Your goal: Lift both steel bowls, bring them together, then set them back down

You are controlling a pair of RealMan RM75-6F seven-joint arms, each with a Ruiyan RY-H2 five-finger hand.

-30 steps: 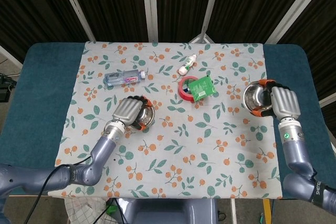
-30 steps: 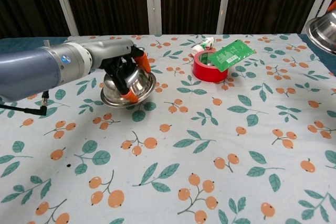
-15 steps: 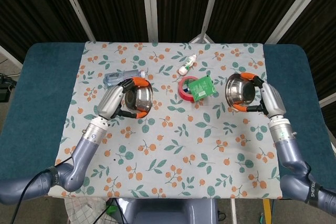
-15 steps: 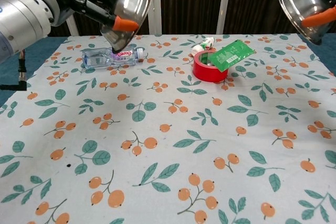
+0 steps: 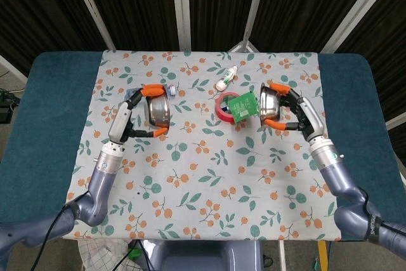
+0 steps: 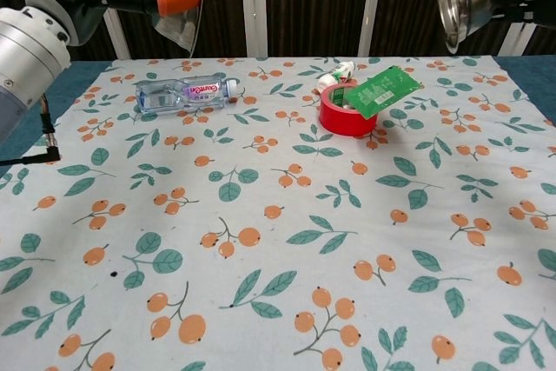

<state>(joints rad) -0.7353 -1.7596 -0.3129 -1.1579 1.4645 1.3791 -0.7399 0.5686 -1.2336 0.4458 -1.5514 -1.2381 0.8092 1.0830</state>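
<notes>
**Two steel bowls being held in the air, mouths facing each other**

The left bowl (image 5: 158, 110) is being held above the flowered tablecloth (image 5: 209, 176) by the left hand (image 5: 124, 120). Its orange-tipped fingers (image 5: 152, 90) are being hooked over the upper rim, with another fingertip pressed against the lower rim, so the bowl is lying tipped on its side just inward of the palm. The right bowl (image 5: 269, 105) is being gripped the same way by the right hand (image 5: 299, 115), one fingertip clamped at the top of the rim and one at the bottom, and the bowl is sitting just inward of that palm, mouth turned toward the middle. The two bowls are being kept well apart, level with each other in the chest view.

Between and beneath them, a red tape roll (image 5: 223, 107) is lying on the cloth with a green packet (image 5: 242, 106) propped on it. A water bottle (image 6: 184, 91) is lying flat near the left bowl, and a small white bottle (image 5: 226, 78) is resting further back.
</notes>
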